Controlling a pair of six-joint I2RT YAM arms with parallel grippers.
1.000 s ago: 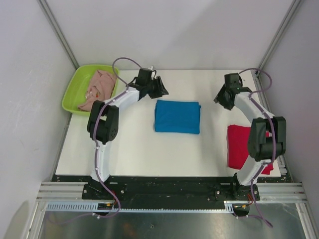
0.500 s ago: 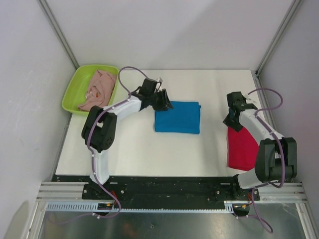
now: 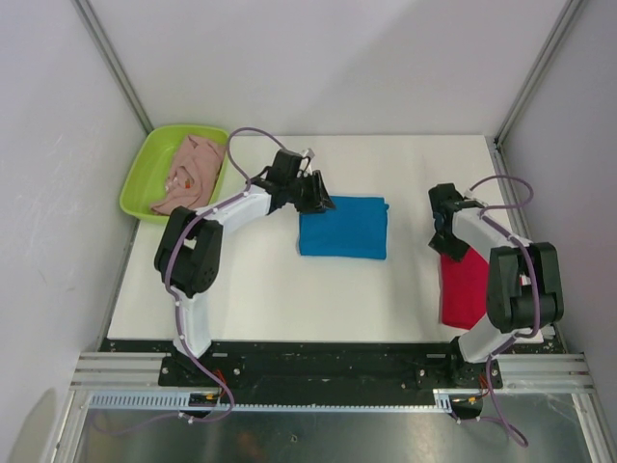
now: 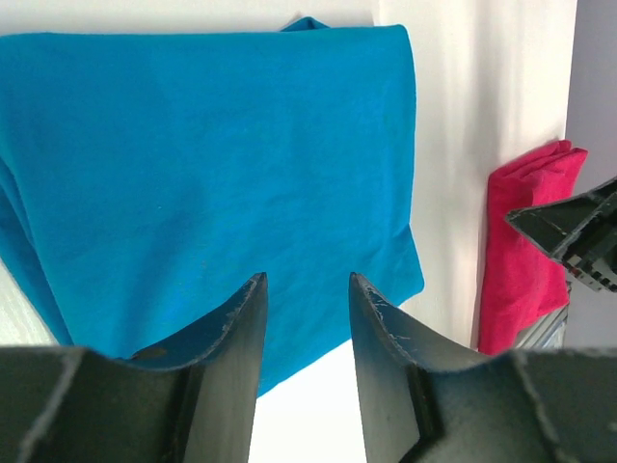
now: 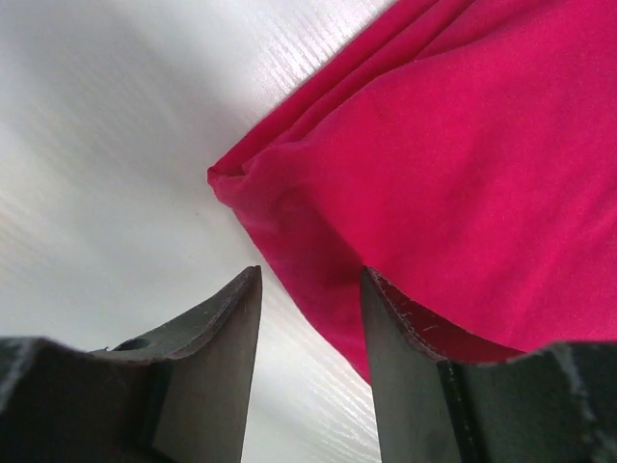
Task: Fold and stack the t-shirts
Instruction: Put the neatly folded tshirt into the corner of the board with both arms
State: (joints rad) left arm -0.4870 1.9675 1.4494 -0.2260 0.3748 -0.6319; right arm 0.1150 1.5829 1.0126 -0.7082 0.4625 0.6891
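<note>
In the last second the right gripper point(image 3: 445, 239) came from 1 o'clock down to the far corner of the red shirt point(image 3: 463, 294) at 3 o'clock. The left gripper point(image 3: 316, 193) reached the 10 o'clock corner of the folded blue shirt point(image 3: 345, 228) in the centre. Both stand half open and empty. It seems stacking begins now, but I cannot see well if they touch the cloth.

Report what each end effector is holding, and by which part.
Nothing is held. The left end effector stands open over the blue t-shirt, the right end effector open by a corner of the red t-shirt.
</note>
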